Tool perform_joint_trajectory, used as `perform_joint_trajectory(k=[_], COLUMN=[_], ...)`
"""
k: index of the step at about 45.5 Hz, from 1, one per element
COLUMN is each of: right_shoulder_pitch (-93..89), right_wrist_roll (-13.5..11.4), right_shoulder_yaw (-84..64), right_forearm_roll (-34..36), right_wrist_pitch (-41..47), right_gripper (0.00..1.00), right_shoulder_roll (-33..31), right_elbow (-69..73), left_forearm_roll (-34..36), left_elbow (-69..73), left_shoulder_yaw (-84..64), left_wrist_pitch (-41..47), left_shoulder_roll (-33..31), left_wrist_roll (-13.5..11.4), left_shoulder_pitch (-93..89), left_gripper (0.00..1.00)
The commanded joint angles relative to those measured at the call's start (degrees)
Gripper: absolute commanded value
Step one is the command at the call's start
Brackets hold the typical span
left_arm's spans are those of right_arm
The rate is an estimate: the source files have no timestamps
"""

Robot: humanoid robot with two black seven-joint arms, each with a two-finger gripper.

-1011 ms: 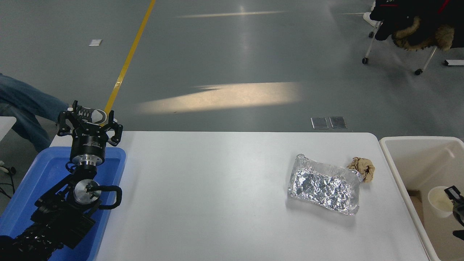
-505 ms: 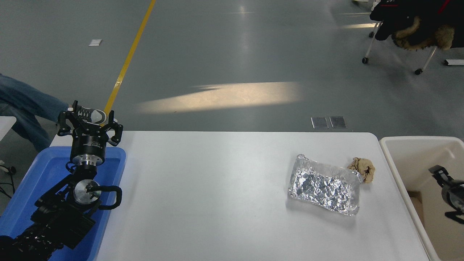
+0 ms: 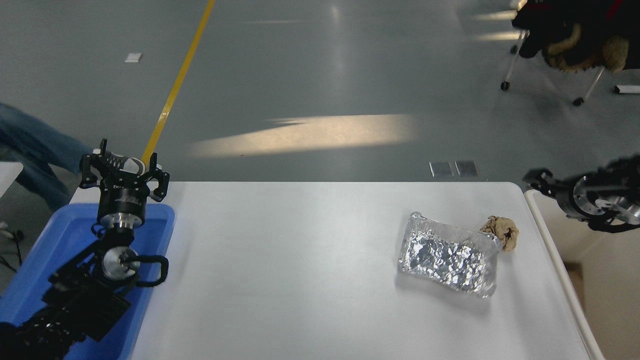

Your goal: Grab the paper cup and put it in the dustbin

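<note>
The cream-white dustbin (image 3: 556, 260) stands off the table's right edge; only its left rim and part of its inside show. The paper cup is out of view. My right gripper (image 3: 539, 181) is raised above the dustbin's far left corner, pointing left toward the table, blurred by motion; nothing shows in it. My left gripper (image 3: 122, 167) is parked open and empty over the blue tray at the lower left.
A crumpled foil tray (image 3: 447, 255) lies on the white table (image 3: 300, 260) at the right, with a brown paper ball (image 3: 502, 230) beside it. A blue plastic tray (image 3: 45, 250) sits at the left edge. A person's jeans leg (image 3: 30, 145) shows at the far left.
One second ago the cup sat inside the dustbin beside my right gripper. The right gripper has since risen up and away from it, and the cup no longer shows.
</note>
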Motion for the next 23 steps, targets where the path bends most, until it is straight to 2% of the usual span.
perform_joint_trajectory(k=[1, 18, 23], right_shoulder_pitch=[21.5, 43.6, 47.7], right_wrist_roll=[0.1, 0.0, -0.3], right_shoulder_yaw=[-2.3, 3.6, 3.7], right_forearm_roll=[-0.3, 2.6, 6.0], right_wrist_pitch=[7.9, 38.8, 41.8], right_gripper=[1.00, 1.00, 1.00], right_shoulder_roll=[5.8, 6.4, 7.7], right_elbow=[19.5, 19.5, 19.5], left_forearm_roll=[-0.2, -0.2, -0.2], left_elbow=[0.1, 0.1, 0.1], left_shoulder_yaw=[0.0, 0.0, 0.0], left_wrist_pitch=[0.0, 0.1, 0.1], left_shoulder_roll=[0.0, 0.0, 0.0], left_wrist_roll=[-0.1, -0.1, -0.1], left_shoulder_pitch=[0.0, 0.0, 0.0], left_gripper=[0.99, 0.99, 0.99])
